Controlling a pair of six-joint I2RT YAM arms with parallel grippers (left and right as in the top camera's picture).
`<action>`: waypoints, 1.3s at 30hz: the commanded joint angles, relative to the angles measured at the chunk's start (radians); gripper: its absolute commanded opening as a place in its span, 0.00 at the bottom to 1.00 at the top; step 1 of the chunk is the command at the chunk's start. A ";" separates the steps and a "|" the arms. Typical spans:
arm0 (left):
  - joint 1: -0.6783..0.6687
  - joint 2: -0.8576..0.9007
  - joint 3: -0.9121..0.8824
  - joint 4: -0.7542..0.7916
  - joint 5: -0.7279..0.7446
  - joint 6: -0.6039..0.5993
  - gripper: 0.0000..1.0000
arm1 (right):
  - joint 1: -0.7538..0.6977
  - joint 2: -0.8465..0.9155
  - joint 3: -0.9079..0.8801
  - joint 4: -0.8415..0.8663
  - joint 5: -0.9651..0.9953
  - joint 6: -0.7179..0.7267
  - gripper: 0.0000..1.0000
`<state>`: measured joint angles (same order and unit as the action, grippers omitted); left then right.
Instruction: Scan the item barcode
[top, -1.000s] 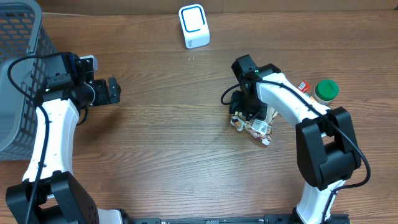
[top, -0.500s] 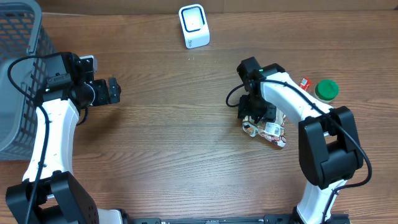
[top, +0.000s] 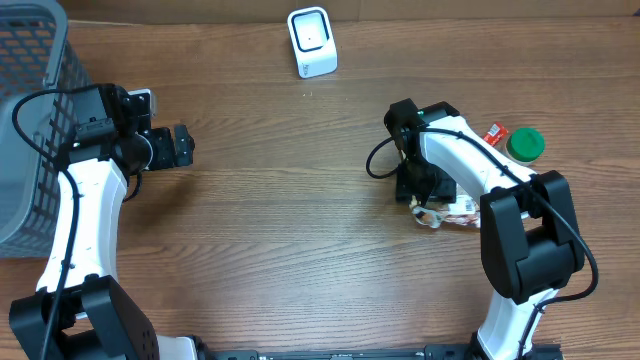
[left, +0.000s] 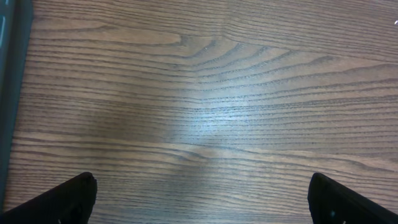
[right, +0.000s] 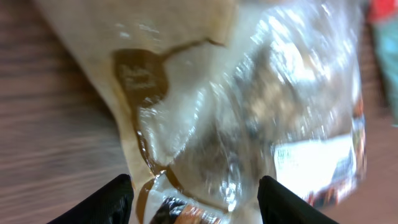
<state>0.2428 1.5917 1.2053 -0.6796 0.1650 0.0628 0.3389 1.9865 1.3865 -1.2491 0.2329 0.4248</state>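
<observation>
Overhead view has the right end effector (top: 420, 190) low over the counter (top: 280, 230), clamped on a crinkly snack bag (top: 447, 213), well apart from the scanner (top: 312, 42). I'm guessing it's grabbed so the barcode can get turned that way. Right wrist view adds a white label (right: 314, 158) on the bag, too blurry to read. Left end effector (top: 182, 146) sits wide open and empty, parked off to the side.

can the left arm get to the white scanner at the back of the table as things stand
Probably yes: the left tool is open and empty, and only bare brown wooden table lies between it and the small white box-shaped scanner.
</observation>
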 joint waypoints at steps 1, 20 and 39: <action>-0.002 0.005 0.014 0.003 0.008 0.012 0.99 | -0.007 -0.021 -0.010 0.007 0.061 -0.014 0.66; -0.002 0.005 0.014 0.003 0.008 0.012 1.00 | -0.008 -0.103 0.020 0.228 -0.183 -0.145 0.96; -0.001 0.005 0.014 0.003 0.008 0.012 1.00 | -0.008 -0.103 0.020 0.235 -0.183 -0.145 1.00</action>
<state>0.2428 1.5917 1.2053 -0.6796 0.1650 0.0628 0.3351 1.9102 1.3876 -1.0164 0.0551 0.2871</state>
